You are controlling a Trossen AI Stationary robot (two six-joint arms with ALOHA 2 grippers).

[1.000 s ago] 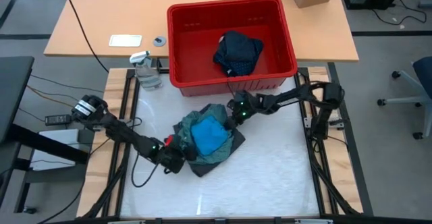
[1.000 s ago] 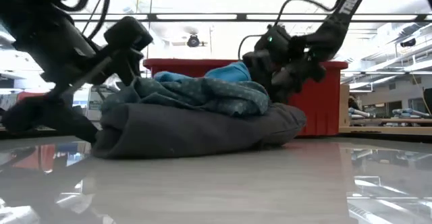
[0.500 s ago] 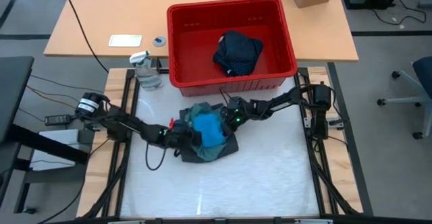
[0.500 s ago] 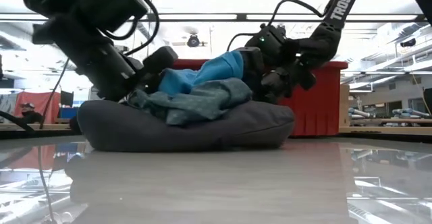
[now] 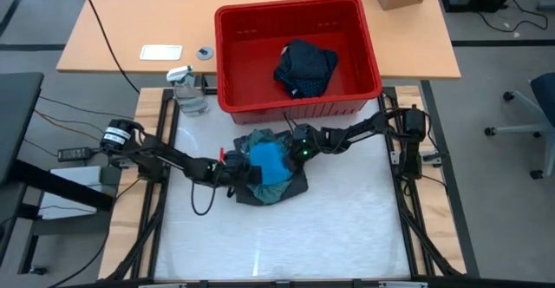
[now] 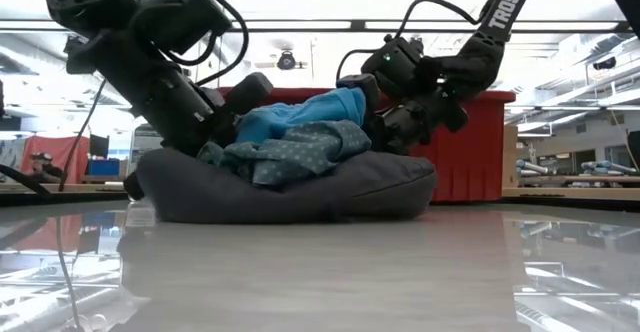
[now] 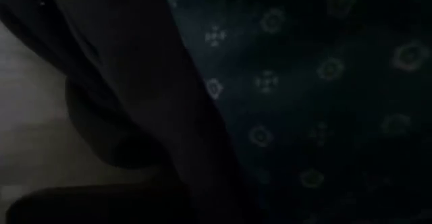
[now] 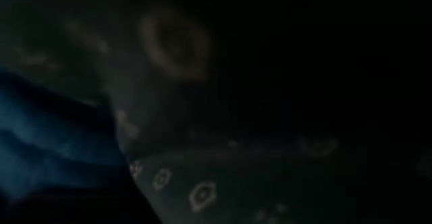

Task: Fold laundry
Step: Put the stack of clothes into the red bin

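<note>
Both grippers buried in the laundry pile at the table's centre.

The left gripper [image 5: 232,172] and right gripper [image 5: 297,149] press into opposite sides of the heap: teal-green shirt [image 6: 300,152], bright blue piece [image 5: 267,163] on top, dark grey piece [image 6: 290,192] beneath. Finger opening cannot be determined; cloth hides both. Judged step: gathering the pile. Next, one garment must be separated and spread flat. The navy dotted piece [image 5: 305,68] lies in the red bin [image 5: 227,62].

Bunched teal, blue, grey laundry [image 5: 267,171] mid-table
</note>
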